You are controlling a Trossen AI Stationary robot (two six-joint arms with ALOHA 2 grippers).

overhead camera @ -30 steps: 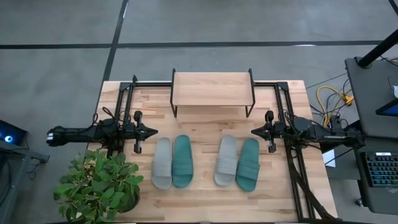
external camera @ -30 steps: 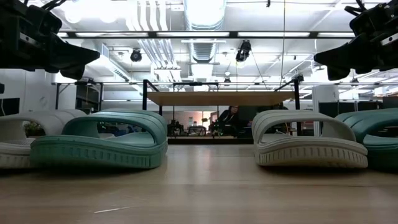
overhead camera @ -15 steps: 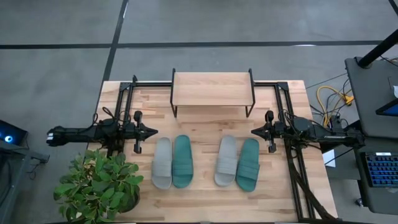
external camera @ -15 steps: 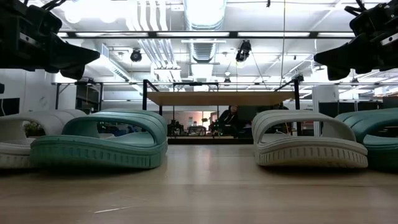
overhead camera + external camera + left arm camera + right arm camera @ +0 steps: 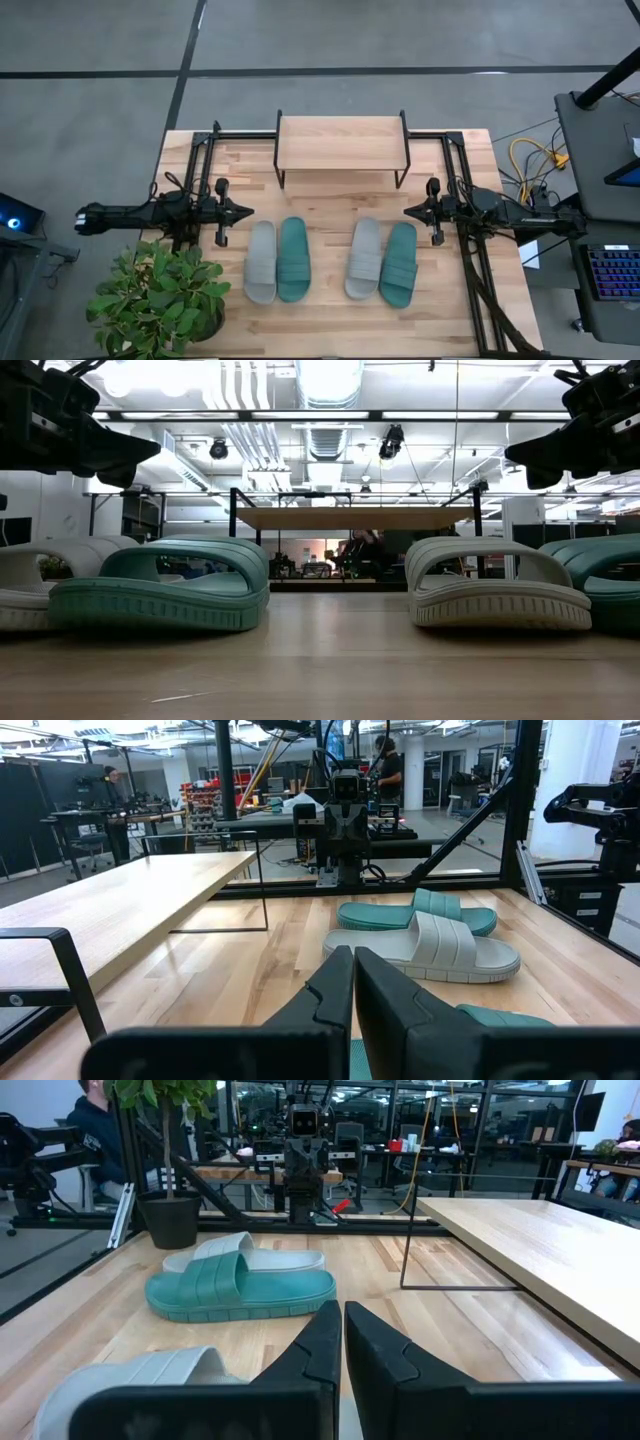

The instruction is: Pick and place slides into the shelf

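The slides (image 5: 278, 260) are seen as matt, ribbed rubber. The shelf (image 5: 340, 142) is topped with smooth pale wood on thin black metal legs. The table (image 5: 330, 320) is made of jointed, lightly glossy wood.

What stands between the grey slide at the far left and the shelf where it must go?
Nothing visible does. The light grey rubber slide lies on the wooden table, and only bare boards separate it from the low wooden-topped shelf with black metal legs. The shelf top carries nothing.
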